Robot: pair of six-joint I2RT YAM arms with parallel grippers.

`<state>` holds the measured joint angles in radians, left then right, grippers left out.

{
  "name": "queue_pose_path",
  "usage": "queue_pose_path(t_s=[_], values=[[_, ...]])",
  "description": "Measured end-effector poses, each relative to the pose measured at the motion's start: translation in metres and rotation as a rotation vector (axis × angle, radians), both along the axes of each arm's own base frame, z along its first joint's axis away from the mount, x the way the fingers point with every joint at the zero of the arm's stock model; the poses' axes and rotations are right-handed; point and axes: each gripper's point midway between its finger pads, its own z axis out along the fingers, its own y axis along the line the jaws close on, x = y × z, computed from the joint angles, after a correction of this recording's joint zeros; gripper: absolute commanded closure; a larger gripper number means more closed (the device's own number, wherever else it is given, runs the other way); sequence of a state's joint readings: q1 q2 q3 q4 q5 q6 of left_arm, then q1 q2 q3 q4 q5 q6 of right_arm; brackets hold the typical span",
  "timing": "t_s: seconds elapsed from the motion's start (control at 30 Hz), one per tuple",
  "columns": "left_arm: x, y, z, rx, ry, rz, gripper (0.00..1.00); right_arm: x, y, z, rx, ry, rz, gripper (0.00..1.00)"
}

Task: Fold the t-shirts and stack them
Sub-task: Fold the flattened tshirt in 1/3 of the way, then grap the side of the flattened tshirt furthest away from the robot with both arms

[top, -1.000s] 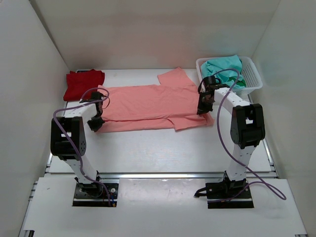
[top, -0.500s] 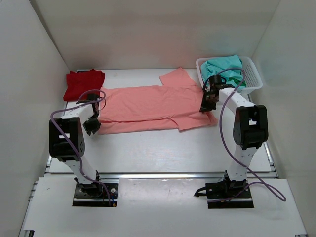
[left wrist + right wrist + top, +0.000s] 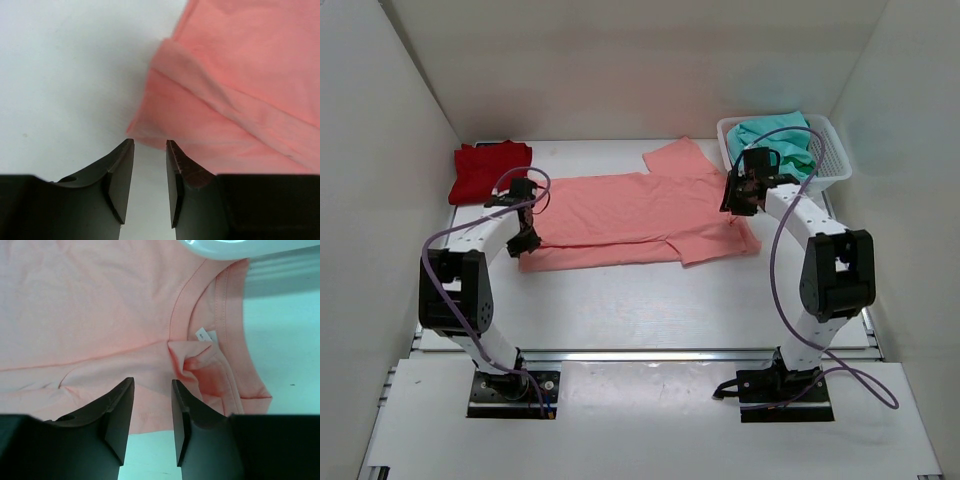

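The salmon-pink t-shirt [image 3: 630,215] lies flat across the middle of the table, its near long edge folded over. In the left wrist view my left gripper [image 3: 150,142] is open, with bare table between its fingers, and the shirt's hem corner [image 3: 150,127] lies just past the tips. My left gripper [image 3: 528,242] stands at the shirt's left end. My right gripper [image 3: 152,380] is open above the pink cloth beside the collar [image 3: 225,315], holding nothing. It hangs at the shirt's right end [image 3: 736,204]. The deep red t-shirt [image 3: 488,170] lies folded at the back left. A teal-green t-shirt [image 3: 775,135] is in the basket.
The white lattice basket [image 3: 835,165] stands at the back right, close behind my right gripper; its rim [image 3: 240,247] shows at the top of the right wrist view. White walls enclose the table on three sides.
Both grippers have opened and let go of the salmon-pink shirt, which now rests on the table. The left gripper shifted slightly right and back; the right gripper moved slightly back.
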<state>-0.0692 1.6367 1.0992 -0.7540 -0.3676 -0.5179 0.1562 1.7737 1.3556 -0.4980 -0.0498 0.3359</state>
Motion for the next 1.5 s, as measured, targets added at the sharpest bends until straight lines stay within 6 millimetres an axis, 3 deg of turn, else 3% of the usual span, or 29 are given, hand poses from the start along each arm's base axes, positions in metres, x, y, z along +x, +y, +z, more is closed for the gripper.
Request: queue_pose_path(t_s=[0.1,0.2,0.4,0.5,0.6,0.93,1.13,1.27,1.33,1.4,1.5], values=[[0.015,-0.016,0.003,-0.009,-0.037,-0.040,0.57,-0.004,0.006,0.005,-0.006,-0.032,0.017,0.69],[0.029,-0.033,-0.003,-0.027,-0.057,-0.062,0.56,-0.010,0.011,-0.006,-0.005,-0.022,0.031,0.69],[0.047,-0.042,-0.044,-0.024,0.062,-0.020,0.52,-0.029,0.016,-0.053,-0.013,0.120,0.041,0.71],[0.052,-0.041,-0.043,-0.030,0.058,-0.015,0.51,-0.050,0.015,-0.079,-0.022,0.213,0.030,0.71],[0.040,-0.038,-0.043,-0.032,0.060,-0.012,0.50,-0.071,0.015,-0.083,-0.023,0.247,0.022,0.71],[-0.029,-0.023,-0.044,-0.044,0.137,-0.012,0.47,-0.162,0.035,-0.086,-0.009,0.345,0.082,0.72],[-0.077,-0.022,-0.044,-0.061,0.190,-0.016,0.46,-0.228,0.042,-0.088,0.023,0.423,0.099,0.74],[-0.095,-0.026,-0.040,-0.081,0.265,-0.030,0.44,-0.261,0.037,-0.082,0.008,0.490,0.104,0.73],[-0.092,-0.029,-0.027,-0.106,0.276,-0.032,0.42,-0.263,0.034,-0.067,0.004,0.487,0.098,0.71],[-0.069,-0.030,-0.004,-0.136,0.212,-0.023,0.41,-0.252,0.036,-0.042,0.014,0.454,0.090,0.70],[-0.026,-0.027,0.037,-0.157,0.063,-0.013,0.38,-0.211,0.048,0.005,0.067,0.309,0.095,0.66]])
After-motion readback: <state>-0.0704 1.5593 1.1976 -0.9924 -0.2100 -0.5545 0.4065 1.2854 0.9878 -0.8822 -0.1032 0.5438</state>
